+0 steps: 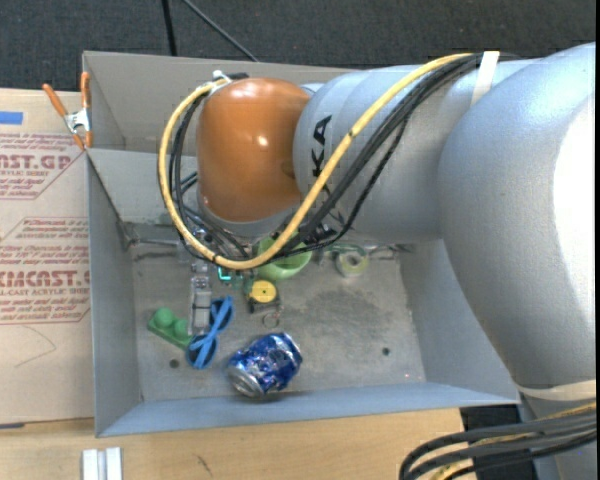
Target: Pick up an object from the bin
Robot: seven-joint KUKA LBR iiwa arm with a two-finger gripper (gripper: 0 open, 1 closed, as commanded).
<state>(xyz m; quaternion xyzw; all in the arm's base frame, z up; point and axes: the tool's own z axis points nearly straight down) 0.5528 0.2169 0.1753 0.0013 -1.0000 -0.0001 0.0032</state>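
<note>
My gripper (200, 306) reaches down from under the orange cover at the bin's left-middle. Its tip is hidden under the arm and cables; whether it touches anything I cannot tell. A blue looped strap (212, 332) and a small green plastic piece (166, 323) lie on the bin floor. A small yellow disc (263, 291) lies just to the right of the blue strap. A crushed blue can (265, 363) rests near the front wall, below and to the right of the blue strap.
A green ring (287, 261) lies partly hidden under the arm, and a pale green round cap (352, 261) sits farther right. A small dark bit (271, 317) lies below the yellow disc. The arm covers the back and right of the bin.
</note>
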